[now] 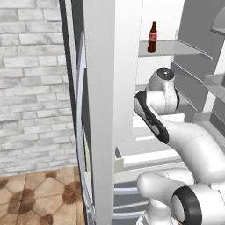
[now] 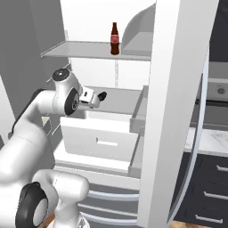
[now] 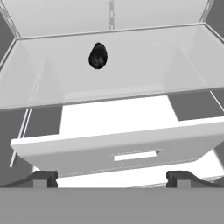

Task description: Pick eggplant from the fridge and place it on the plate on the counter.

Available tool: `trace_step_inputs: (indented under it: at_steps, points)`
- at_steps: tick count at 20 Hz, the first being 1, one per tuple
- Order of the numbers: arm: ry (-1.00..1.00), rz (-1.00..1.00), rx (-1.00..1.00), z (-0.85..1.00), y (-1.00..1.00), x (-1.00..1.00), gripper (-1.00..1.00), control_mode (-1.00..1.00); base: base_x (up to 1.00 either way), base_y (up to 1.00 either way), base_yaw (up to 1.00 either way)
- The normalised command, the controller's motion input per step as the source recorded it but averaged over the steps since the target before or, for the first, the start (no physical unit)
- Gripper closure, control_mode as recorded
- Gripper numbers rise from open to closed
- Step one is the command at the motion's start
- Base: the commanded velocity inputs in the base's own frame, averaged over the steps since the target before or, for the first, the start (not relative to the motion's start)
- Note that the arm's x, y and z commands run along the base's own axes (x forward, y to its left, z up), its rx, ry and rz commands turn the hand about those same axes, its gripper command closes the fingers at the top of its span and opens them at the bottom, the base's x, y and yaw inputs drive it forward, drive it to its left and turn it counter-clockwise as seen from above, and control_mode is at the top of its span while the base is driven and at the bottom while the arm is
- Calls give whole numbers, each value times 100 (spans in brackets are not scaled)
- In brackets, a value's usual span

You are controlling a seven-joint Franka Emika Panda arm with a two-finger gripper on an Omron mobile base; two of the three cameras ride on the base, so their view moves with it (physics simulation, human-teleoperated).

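My end effector (image 3: 112,177) stands released, holding nothing, facing into the fridge (image 2: 111,129) in front of a pulled-out drawer (image 3: 118,151). The eggplant (image 3: 98,56) lies on the glass shelf (image 3: 183,74) above that drawer, toward the back, well apart from my fingertips (image 3: 43,178).

Risks, as I judge them: reaching in low, I could strike the drawer front or the shelf edge. The eggplant is rounded and dark; a glancing close could roll it further back. The door (image 1: 103,110) stands close on my left and could catch the arm on withdrawal.

Count: one eggplant, one bottle (image 2: 115,39) on the upper shelf, one open drawer.
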Motion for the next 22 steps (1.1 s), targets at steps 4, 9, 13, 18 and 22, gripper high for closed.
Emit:
trace_step_inputs:
  at_steps: [4,9,13,18,22]
  points:
    - [0,0,0,2,0,38,-100,-100,0,0,0]
    - [-2,0,0,0,0,48,-100,-100,0,0,0]
    - [0,0,0,0,0,54,-100,-100,0,0,0]
    - [-6,0,0,-3,0,30,-100,-100,0,0,0]
    - [-5,0,0,-6,0,28,-100,-100,0,0,0]
